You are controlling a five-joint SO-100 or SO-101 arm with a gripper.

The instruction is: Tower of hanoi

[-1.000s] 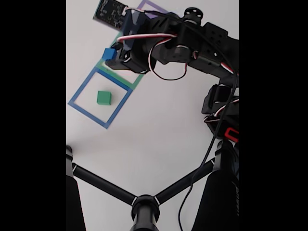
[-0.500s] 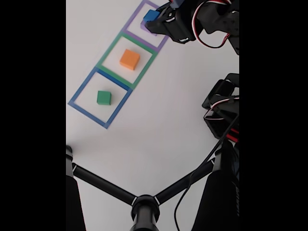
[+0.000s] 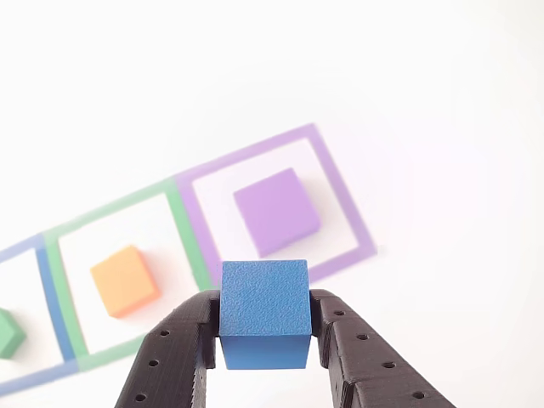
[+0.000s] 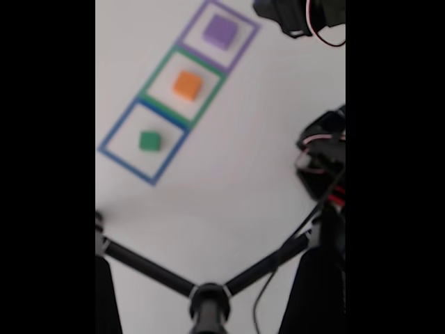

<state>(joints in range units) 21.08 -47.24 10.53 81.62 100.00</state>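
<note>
Gripping a blue cube above the taped squares

A blue cube [image 3: 263,313] is clamped squarely between the black fingers [image 3: 177,357] of the gripper [image 3: 264,340], top face level, with no long axis. Beyond it, a purple cube [image 3: 276,211] sits in the purple square [image 3: 340,183], an orange cube [image 3: 125,280] in the green square [image 3: 183,229], and a green cube [image 4: 149,141] in the blue square [image 4: 122,125].

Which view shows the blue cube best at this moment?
The other view: the blue cube sits sharp and close, clamped between the gripper fingers, above the table near the purple cube. In the fixed view, blurred, the cube cannot be made out; the arm is at the top edge.
</note>
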